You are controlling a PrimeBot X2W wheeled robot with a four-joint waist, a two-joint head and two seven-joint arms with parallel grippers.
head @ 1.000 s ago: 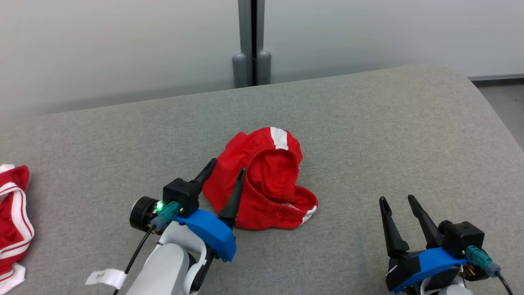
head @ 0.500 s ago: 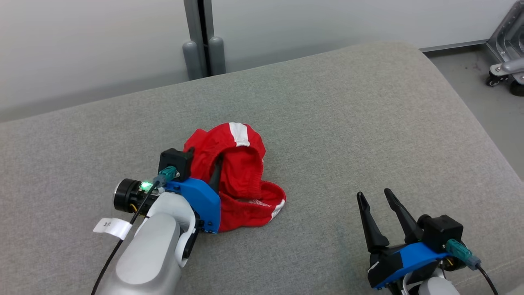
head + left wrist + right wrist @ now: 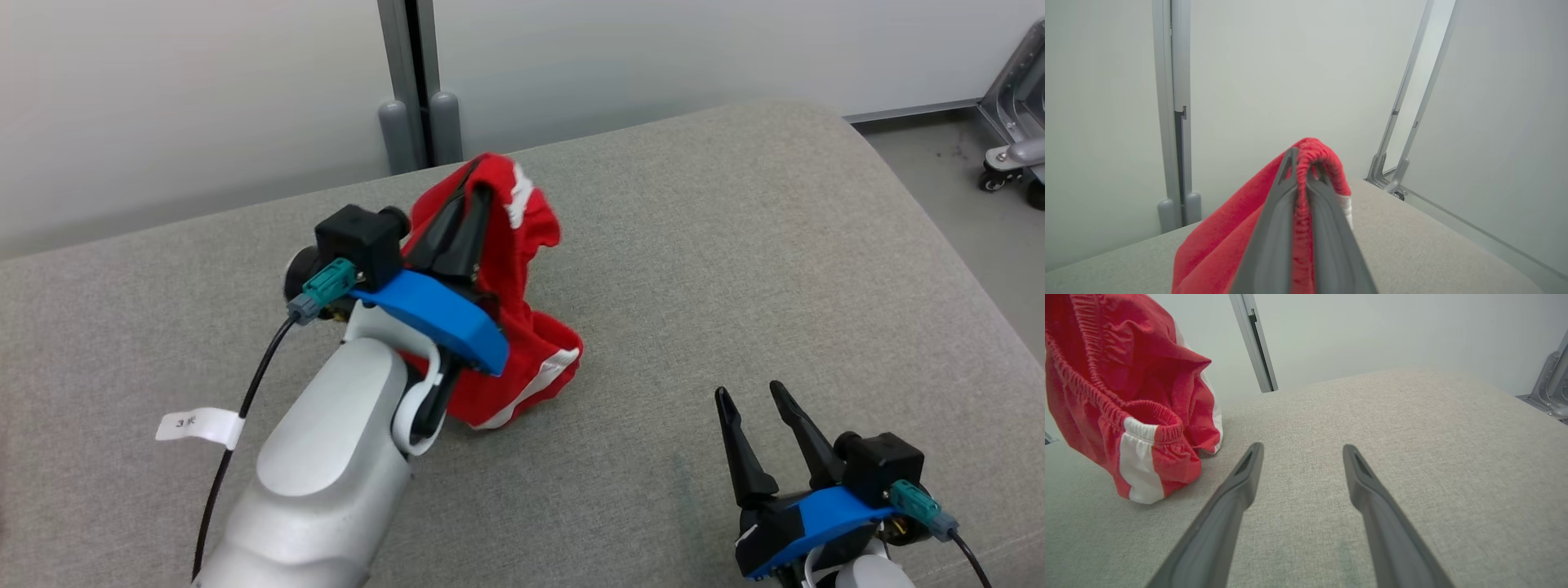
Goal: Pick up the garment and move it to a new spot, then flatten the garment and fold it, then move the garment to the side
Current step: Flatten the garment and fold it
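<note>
The left claw (image 3: 478,189) is closed on the waistband of the red garment (image 3: 531,343), which hangs from it with the lower edge touching the cushion (image 3: 735,245). The right claw (image 3: 749,390) stands wide and empty, well apart. The hold looks thin, near the fingertips. If the hem drags on the rough cloth during the carry, the garment may slip out and land crumpled.
</note>
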